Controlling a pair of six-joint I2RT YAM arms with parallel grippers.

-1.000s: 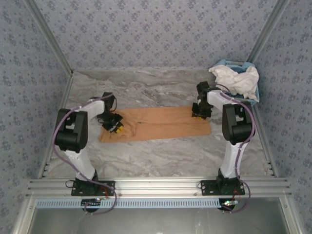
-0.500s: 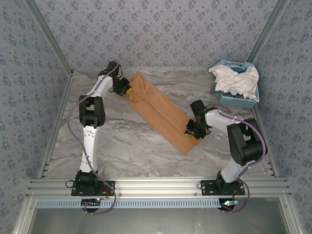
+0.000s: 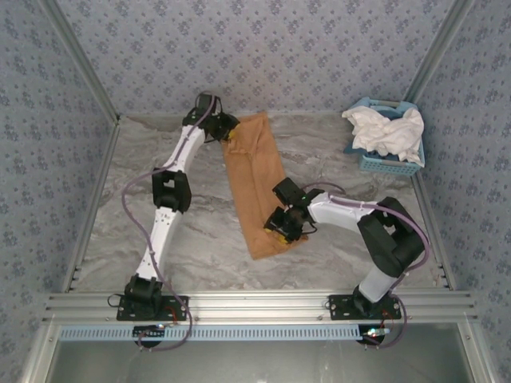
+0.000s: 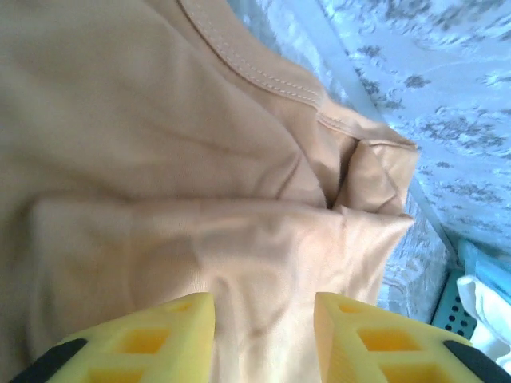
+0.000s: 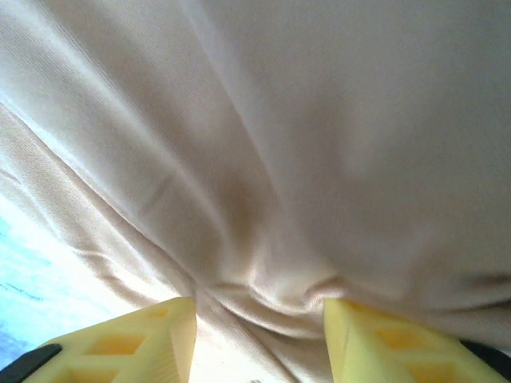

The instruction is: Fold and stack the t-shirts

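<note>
Nearest, the right gripper (image 3: 281, 230), jaws parted, sits at the near end of the folded tan-orange t-shirt (image 3: 254, 179) lying lengthwise mid-table, the left gripper (image 3: 227, 132), also parted, at its far end, and a white t-shirt (image 3: 385, 132) heaped in a basket (image 3: 386, 165) far right.

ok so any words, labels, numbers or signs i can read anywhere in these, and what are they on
No readable text anywhere.
Tan t-shirt: folded, plain cloth showing, no print in sight.
White t-shirt in the basket: plain.
Walls: flower pattern, no letters.
</note>
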